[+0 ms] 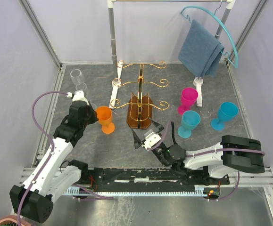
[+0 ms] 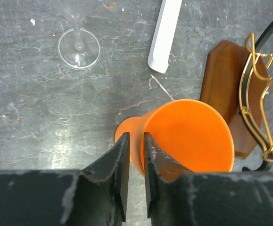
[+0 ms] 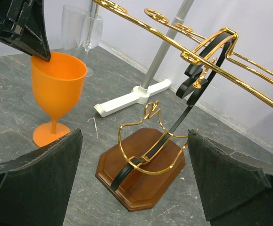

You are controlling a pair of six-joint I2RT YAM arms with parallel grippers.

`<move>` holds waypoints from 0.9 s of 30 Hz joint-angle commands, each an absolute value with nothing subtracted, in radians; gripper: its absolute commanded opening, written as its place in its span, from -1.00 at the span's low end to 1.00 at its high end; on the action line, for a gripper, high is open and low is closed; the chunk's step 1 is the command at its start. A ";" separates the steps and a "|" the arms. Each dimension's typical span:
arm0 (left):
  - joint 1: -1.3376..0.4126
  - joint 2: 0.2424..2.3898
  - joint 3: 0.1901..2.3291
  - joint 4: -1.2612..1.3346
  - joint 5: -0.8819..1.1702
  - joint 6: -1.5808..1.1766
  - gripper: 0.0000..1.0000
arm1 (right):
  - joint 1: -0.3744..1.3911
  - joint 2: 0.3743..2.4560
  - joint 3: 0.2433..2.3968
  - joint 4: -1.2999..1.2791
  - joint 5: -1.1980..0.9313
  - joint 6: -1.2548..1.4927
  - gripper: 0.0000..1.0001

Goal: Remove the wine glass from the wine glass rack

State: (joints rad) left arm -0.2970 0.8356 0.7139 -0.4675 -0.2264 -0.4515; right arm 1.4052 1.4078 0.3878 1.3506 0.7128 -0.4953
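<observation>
Item: one orange wine glass (image 2: 193,136), off the rack and upright on the grey table (image 1: 117,148). Its rim sits between the nearly closed fingers of the left gripper (image 2: 135,139), and we cannot tell whether they pinch it or have let go. The gold wire rack (image 1: 140,110) on its brown base stands just to that gripper's right, with a clear glass (image 1: 78,79) beyond the fingertips. The right gripper (image 1: 147,133) is spread wide and empty, the rack's base straight ahead of it.

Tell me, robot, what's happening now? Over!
Left gripper at orange glass rim, glass standing on table. Right gripper open, facing rack. Nothing blocking.
</observation>
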 commanded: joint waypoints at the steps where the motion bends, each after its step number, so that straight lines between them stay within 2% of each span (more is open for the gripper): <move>1: -0.303 0.857 0.713 -0.384 -0.266 -0.456 -0.34 | 1.410 1.423 0.383 1.427 0.729 -0.514 1.00; 4: -0.305 0.858 0.712 -0.379 -0.262 -0.453 -0.10 | 1.410 1.429 0.383 1.439 0.730 -0.521 1.00; 8: -0.308 0.844 0.717 -0.382 -0.260 -0.456 0.11 | 1.410 1.424 0.383 1.441 0.730 -0.524 1.00; 12: -0.310 0.796 0.749 -0.427 -0.260 -0.468 0.26 | 1.410 1.386 0.384 1.415 0.730 -0.527 1.00; 15: -0.311 0.754 0.798 -0.500 -0.262 -0.488 0.34 | 1.410 1.315 0.400 1.294 0.738 -0.471 1.00; 17: -0.311 0.723 0.843 -0.568 -0.261 -0.502 0.36 | 1.411 1.225 0.437 1.070 0.746 -0.357 1.00; 20: -0.311 0.688 0.925 -0.652 -0.251 -0.510 0.40 | 1.409 1.088 0.597 0.507 0.690 -0.081 1.00; 23: -0.311 0.664 1.000 -0.655 -0.213 -0.511 0.44 | 1.411 1.089 0.802 0.098 0.391 0.010 0.99; 27: -0.311 0.722 1.062 -0.612 -0.170 -0.487 0.51 | 1.410 1.261 1.186 -0.334 -0.041 0.029 1.00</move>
State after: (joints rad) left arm -0.3054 0.6765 0.9874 -0.6353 -0.2192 -0.4812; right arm 1.4052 1.1408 0.8848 0.2554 0.4091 -0.0879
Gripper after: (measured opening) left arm 0.742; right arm 0.987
